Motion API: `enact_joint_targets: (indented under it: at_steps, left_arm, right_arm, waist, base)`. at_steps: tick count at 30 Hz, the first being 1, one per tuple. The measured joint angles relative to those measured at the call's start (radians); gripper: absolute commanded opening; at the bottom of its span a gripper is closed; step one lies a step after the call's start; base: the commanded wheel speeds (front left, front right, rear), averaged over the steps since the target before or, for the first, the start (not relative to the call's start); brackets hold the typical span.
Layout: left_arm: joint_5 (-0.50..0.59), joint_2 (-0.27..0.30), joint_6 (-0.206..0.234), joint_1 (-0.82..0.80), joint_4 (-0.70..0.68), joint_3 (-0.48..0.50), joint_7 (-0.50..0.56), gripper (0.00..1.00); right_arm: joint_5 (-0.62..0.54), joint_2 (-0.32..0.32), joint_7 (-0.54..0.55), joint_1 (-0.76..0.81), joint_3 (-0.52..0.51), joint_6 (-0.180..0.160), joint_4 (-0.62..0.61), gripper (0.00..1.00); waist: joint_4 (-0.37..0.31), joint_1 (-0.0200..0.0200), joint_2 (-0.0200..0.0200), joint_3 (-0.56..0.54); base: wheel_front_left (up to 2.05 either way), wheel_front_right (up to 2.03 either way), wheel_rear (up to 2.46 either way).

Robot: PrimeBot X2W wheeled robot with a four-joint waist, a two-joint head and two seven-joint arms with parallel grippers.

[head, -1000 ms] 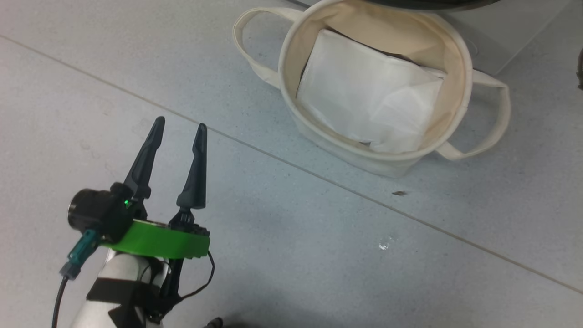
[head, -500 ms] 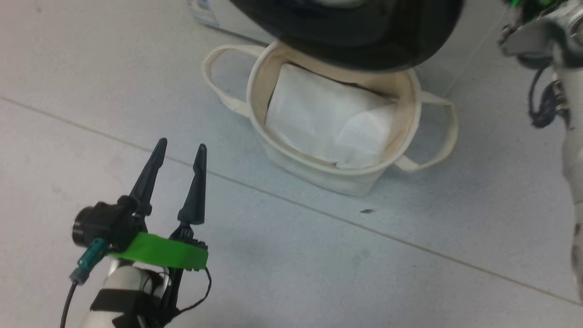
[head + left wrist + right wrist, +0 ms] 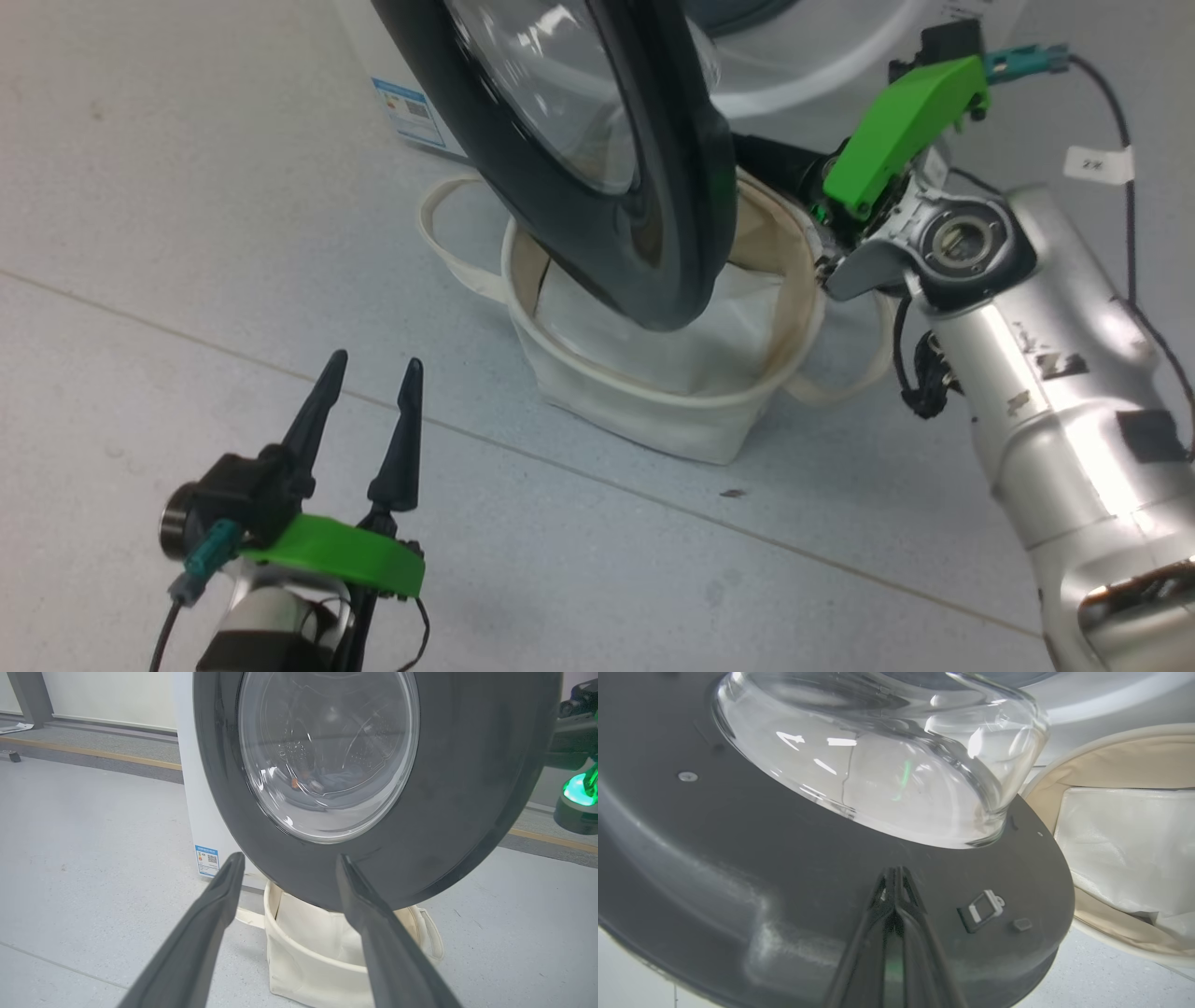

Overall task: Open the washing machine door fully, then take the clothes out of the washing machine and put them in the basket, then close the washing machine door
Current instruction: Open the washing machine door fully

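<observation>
Washing machine door (image 3: 667, 215) hangs part-open above the basket (image 3: 653, 415). Left jaws, wide and empty, sit low, well apart from its outer face. Right jaws, shut and empty, point at its inner face just below the glass (image 3: 878, 788); that arm seems better placed to push it wider.

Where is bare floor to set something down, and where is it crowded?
Bare floor lies in front of the basket and around the open left gripper. Crowded: the washing machine door overhangs the basket, with the shut right gripper at its inner face.
</observation>
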Motion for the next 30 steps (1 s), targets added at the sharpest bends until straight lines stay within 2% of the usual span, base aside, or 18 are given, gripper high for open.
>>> enact_joint_targets:
  at_steps: [5,11,18,21,26,30]
  left_arm:
    - [0.000,0.000,0.002,0.016,0.011,-0.014,0.004,1.00]
    - [0.000,-0.001,0.011,0.034,0.024,-0.023,0.009,1.00]
    - [0.000,0.000,0.018,0.080,0.040,-0.040,0.021,1.00]
    - [0.000,0.001,0.019,0.095,0.040,-0.054,0.034,1.00]
    - [0.000,0.008,0.028,0.106,0.034,-0.057,0.048,1.00]
    - [0.000,0.017,0.036,0.125,0.023,-0.056,0.057,1.00]
  right_arm:
    - [-0.003,0.020,-0.007,0.040,0.033,0.000,-0.002,0.00]
    - [0.046,0.035,-0.021,0.099,0.089,0.000,0.000,0.00]
    - [0.232,0.040,-0.105,0.166,0.234,0.000,0.010,0.00]
    - [0.343,0.044,-0.175,0.173,0.332,0.000,0.018,0.00]
    - [0.416,0.044,-0.239,0.173,0.436,0.000,0.033,0.00]
    - [0.428,0.047,-0.282,0.169,0.482,0.000,0.051,0.00]
  waist:
    - [0.027,0.0000,0.0000,-0.036]
    - [0.067,0.0000,0.0000,-0.089]
    - [0.110,-0.0001,0.0000,-0.166]
    - [0.130,-0.0001,0.0000,-0.206]
    - [0.144,-0.0001,0.0000,-0.239]
    - [0.138,-0.0001,0.0000,-0.253]
  base:
    - [0.00,0.00,0.00]
    - [0.00,0.00,0.00]
    - [0.00,0.00,0.00]
    - [0.00,0.00,0.00]
    - [0.00,0.00,0.00]
    - [0.00,0.00,0.00]
